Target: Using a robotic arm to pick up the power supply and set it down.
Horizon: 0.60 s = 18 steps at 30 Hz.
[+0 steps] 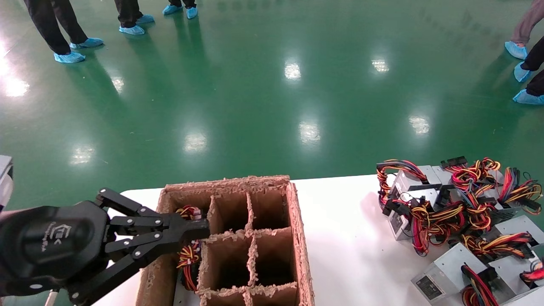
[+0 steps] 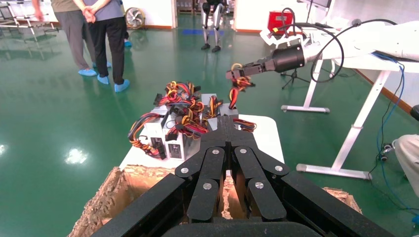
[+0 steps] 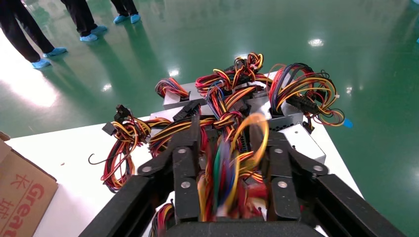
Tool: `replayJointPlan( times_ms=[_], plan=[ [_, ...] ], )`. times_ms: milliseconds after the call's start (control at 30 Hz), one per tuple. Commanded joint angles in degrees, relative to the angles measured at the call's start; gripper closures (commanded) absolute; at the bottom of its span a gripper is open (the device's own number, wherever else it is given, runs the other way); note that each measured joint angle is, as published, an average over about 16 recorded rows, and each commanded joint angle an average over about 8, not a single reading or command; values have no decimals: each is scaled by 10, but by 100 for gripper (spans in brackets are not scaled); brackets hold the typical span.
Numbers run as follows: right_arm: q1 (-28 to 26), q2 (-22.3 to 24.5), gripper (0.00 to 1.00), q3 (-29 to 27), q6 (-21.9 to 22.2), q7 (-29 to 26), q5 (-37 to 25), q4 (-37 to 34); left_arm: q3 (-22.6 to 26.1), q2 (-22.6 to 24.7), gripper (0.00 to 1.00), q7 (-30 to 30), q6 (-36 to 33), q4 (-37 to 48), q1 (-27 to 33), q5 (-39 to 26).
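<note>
My right gripper (image 3: pixel 225 129) is out of the head view. It is slightly open around a bundle of red, yellow and green wires (image 3: pixel 222 173) of a power supply, above the pile of silver-grey power supplies (image 3: pixel 296 140). The left wrist view shows that gripper (image 2: pixel 238 74) raised over the pile with wires (image 2: pixel 233 95) hanging from it; no metal box hangs below. The pile (image 1: pixel 446 199) lies at the table's right end. My left gripper (image 1: pixel 204 229) is shut and empty over the divided cardboard box (image 1: pixel 297 238). Wires (image 1: pixel 189 255) of another unit show in the box's left compartments.
The white table (image 1: pixel 348 238) carries the box at the left and the pile at the right. People in blue shoe covers (image 1: pixel 70 57) stand on the green floor beyond. A white stand (image 2: pixel 346 123) rises past the table's right end.
</note>
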State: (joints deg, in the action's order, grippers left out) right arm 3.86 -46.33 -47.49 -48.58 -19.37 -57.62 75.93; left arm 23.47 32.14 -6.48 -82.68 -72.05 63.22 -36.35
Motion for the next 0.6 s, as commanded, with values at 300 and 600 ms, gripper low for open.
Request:
replayJointPlan(
  times_ms=[300,600],
  plan=[
    [-3,0,0,0,-9,-2,8,-1,0,0,100,0,0,0,0,0],
    [-10,-1,0,4,-13,0,11,-2,0,0,100,0,0,0,0,0]
  ],
)
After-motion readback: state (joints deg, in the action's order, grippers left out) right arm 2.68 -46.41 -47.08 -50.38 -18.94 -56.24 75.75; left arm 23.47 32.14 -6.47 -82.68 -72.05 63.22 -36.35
